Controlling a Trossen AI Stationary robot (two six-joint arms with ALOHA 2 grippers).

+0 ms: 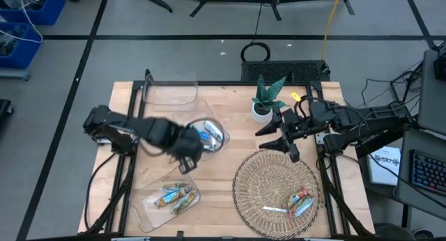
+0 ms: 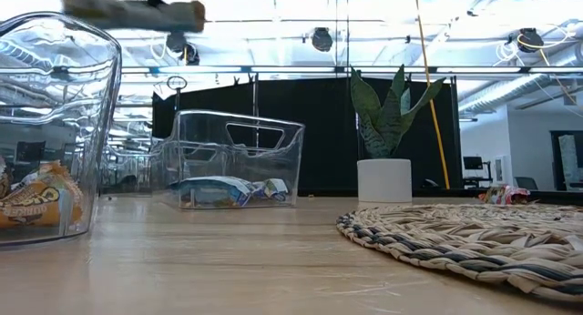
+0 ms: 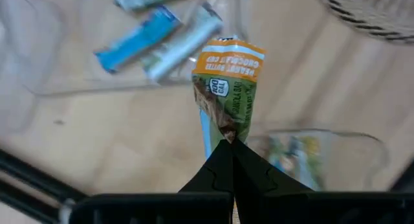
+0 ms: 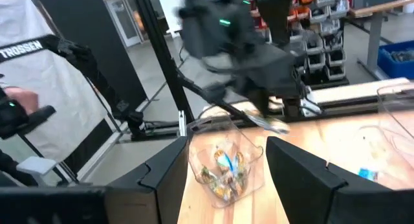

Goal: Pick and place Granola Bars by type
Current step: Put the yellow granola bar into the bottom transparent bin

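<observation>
Bar [image 3: 226, 88] is hanging pinched in the left gripper [image 3: 231, 144]; centring over the matching bin [image 1: 171, 198] looks wise, right gripper [image 4: 226, 160] idling wide

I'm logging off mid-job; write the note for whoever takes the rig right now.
Left tool: shut on a green-gold bar, above the table between the clear bins.
Right tool: open, empty, at the woven mat's far edge beside the potted plant.
Done: blue bars in the middle bin; green-gold bars in the near bin.
Left: place the held bar; a few bars remain on the mat.
</observation>
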